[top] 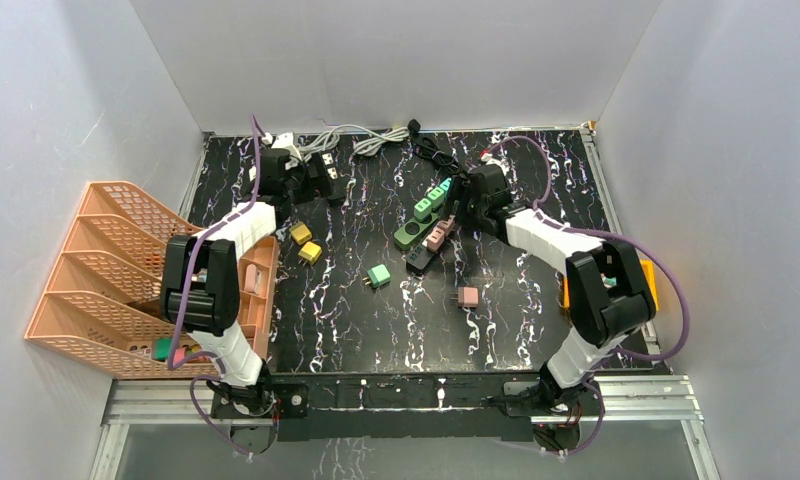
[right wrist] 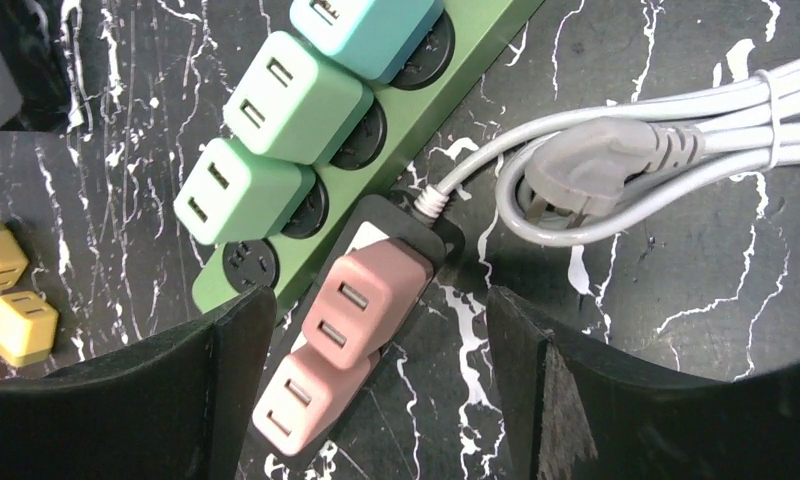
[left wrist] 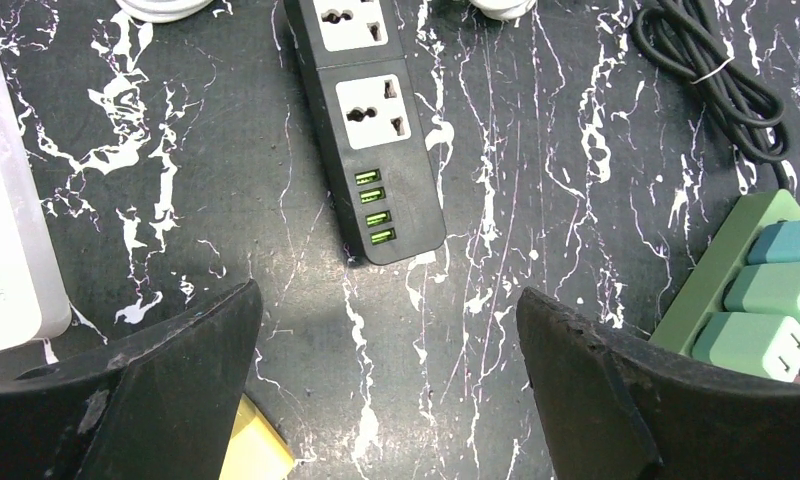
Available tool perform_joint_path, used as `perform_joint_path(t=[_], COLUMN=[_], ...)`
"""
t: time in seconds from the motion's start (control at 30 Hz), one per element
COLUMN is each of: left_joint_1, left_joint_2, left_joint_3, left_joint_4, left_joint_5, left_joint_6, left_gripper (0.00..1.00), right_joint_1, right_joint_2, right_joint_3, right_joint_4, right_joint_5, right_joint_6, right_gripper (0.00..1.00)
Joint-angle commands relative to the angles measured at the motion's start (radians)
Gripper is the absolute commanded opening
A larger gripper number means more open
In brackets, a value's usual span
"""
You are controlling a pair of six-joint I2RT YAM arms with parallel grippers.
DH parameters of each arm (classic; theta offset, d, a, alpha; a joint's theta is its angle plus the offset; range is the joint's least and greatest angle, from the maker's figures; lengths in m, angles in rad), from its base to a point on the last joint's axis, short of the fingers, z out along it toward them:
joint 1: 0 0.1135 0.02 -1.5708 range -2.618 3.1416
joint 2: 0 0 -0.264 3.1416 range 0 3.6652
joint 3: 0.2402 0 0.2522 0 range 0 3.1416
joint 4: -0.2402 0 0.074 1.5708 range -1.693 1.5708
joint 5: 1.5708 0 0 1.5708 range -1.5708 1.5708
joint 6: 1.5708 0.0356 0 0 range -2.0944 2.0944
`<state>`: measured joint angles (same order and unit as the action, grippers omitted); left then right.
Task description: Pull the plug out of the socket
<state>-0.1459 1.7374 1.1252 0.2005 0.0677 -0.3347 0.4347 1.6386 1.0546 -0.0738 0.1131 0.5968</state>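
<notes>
At 12 o'clock of spread right jaws: pink plug (right wrist: 361, 300) in black strip (right wrist: 431, 238). Probably light, rigid, slick; pinch flat sides. Spread too: left jaws.

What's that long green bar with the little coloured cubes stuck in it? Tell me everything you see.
The green power strip is a long olive bar, seemingly plastic, lying flat and diagonal on the marbled table. Four round black sockets show: two mint plugs and a blue plug fill three; the end socket is empty. A black strip with pink plugs lies against its side.
</notes>
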Motion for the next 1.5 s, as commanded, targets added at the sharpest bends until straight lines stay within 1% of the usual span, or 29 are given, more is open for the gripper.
perform_joint_path(t=[0.0,0.13,0.33,0.4,0.5,0.53,0.57,0.6,0.67,0.8,0.9,1.07,1.2,1.33,1.47], left_joint_1=[0.002,0.002,-0.007,-0.010,-0.013,-0.013,-0.013,-0.014,-0.014,-0.014,-0.014,-0.014,-0.014,-0.014,-0.014], left_joint_2=[-0.077,-0.082,-0.086,-0.081,-0.073,-0.067,-0.062,-0.055,-0.038,-0.003,0.021,0.066,0.089,0.110,0.116], left_joint_3=[-0.007,-0.019,-0.032,-0.029,-0.031,-0.029,-0.027,-0.025,-0.018,0.005,0.032,0.075,0.093,0.101,0.094], left_joint_4=[0.033,0.039,0.045,0.038,0.043,0.043,0.045,0.046,0.046,0.039,0.024,0.012,0.004,0.005,0.028], left_joint_5=[0.025,0.039,0.033,0.029,0.027,0.026,0.026,0.026,0.029,0.025,0.012,0.015,0.008,0.008,0.053], left_joint_6=[-0.004,-0.009,0.006,0.012,0.015,0.016,0.016,0.015,0.016,0.025,0.037,0.037,0.039,0.042,0.015], left_gripper=[0.98,0.98,0.98,0.98,0.98,0.98,0.98,0.98,0.98,0.98,0.98,0.98,0.98,0.98,0.98], right_joint_1=[-0.002,0.004,0.029,0.034,0.037,0.037,0.037,0.037,0.037,0.036,0.034,0.032,0.027,0.012,0.008], right_joint_2=[0.060,0.137,0.175,0.188,0.198,0.202,0.205,0.207,0.215,0.234,0.256,0.327,0.365,0.415,0.480], right_joint_3=[0.087,0.134,0.158,0.167,0.173,0.173,0.174,0.174,0.177,0.199,0.217,0.264,0.316,0.396,0.490], right_joint_4=[0.001,-0.026,-0.058,-0.075,-0.091,-0.094,-0.096,-0.095,-0.091,-0.099,-0.089,-0.011,0.066,0.133,0.166], right_joint_5=[0.002,-0.025,-0.033,-0.029,-0.022,-0.018,-0.016,-0.014,-0.013,-0.004,-0.010,-0.037,0.014,0.036,0.029], right_joint_6=[0.023,0.029,0.014,0.007,0.000,-0.003,-0.005,-0.006,-0.006,0.004,0.031,0.117,0.186,0.241,0.248], right_gripper=[0.84,0.81,0.78,0.75,0.67,0.63,0.57,0.54,0.39,0.00,0.00,0.00,0.00,0.00,0.00])
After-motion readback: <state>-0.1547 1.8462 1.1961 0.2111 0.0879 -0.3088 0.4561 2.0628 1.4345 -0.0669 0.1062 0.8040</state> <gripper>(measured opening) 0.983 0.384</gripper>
